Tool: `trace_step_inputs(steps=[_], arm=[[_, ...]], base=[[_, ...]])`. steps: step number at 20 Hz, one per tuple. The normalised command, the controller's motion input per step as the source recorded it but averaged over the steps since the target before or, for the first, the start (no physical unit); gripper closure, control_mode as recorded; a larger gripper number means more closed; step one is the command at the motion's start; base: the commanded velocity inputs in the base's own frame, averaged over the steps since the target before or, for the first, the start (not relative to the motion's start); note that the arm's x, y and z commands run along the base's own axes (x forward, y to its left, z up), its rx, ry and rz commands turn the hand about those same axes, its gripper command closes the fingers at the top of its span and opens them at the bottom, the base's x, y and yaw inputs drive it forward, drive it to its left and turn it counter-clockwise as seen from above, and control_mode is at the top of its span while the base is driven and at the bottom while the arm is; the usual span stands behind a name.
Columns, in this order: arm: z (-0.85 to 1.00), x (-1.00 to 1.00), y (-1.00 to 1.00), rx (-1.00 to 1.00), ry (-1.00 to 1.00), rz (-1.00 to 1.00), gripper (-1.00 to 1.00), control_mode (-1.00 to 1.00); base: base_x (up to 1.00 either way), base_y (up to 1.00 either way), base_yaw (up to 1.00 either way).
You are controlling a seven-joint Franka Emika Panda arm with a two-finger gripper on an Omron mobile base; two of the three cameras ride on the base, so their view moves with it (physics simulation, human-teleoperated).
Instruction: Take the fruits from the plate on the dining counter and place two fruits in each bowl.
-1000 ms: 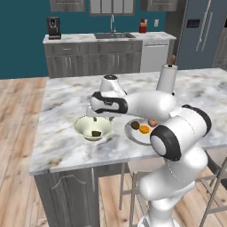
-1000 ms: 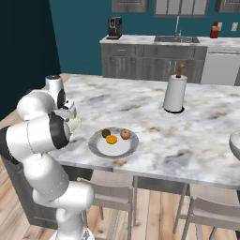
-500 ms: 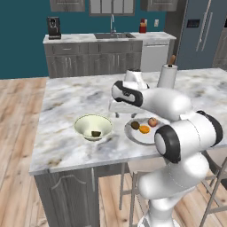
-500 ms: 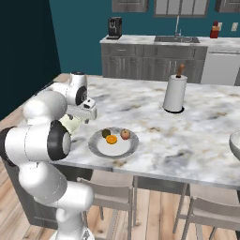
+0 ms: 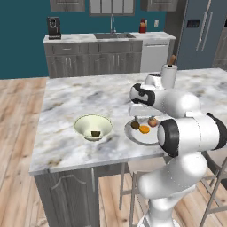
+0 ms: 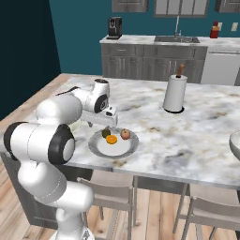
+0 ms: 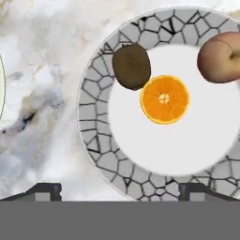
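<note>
The grey-rimmed plate lies on the marble dining counter and holds a brown oval fruit, a cut-faced orange and a reddish apple. The same three fruits sit on the plate in the left base view. My gripper hangs open and empty just above the plate's near-left rim, its fingertips wide apart. It shows over the plate as gripper and gripper. The cream-green bowl left of the plate holds one dark fruit.
A paper-towel roll stands upright on the counter behind the plate. A pale rounded bowl rim is cut off at the right edge. Stools stand under the counter's near edge. A cabinet run with a sink lines the back wall.
The arm swung right, from above the cream-green bowl to above the plate. The gripper is empty and a dark fruit lies in the bowl.
</note>
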Motion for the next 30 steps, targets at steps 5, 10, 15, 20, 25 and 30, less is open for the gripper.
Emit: trace_step_inputs(steps=[5,10,15,20,25,30], arm=[[-0.51,0.00,-0.31,0.00,-0.07,0.30,-1.00,-1.00],[-0.39,-0.01,-0.15,0.00,-0.15,0.10,-1.00,-1.00],[-0.18,0.25,-0.04,0.00,-0.01,0.00,-1.00,-1.00],[-0.12,0.31,-0.11,0.00,0.00,0.00,-1.00,-1.00],[-0.09,0.26,-0.15,0.00,0.00,0.00,-1.00,-1.00],[-0.23,0.20,-0.02,0.00,0.00,0.00,-1.00,-1.00]], base=[[0.00,0.00,0.00],[0.00,0.00,0.00],[0.00,0.00,0.00],[0.00,0.00,0.00],[0.00,0.00,0.00],[0.00,0.00,0.00]])
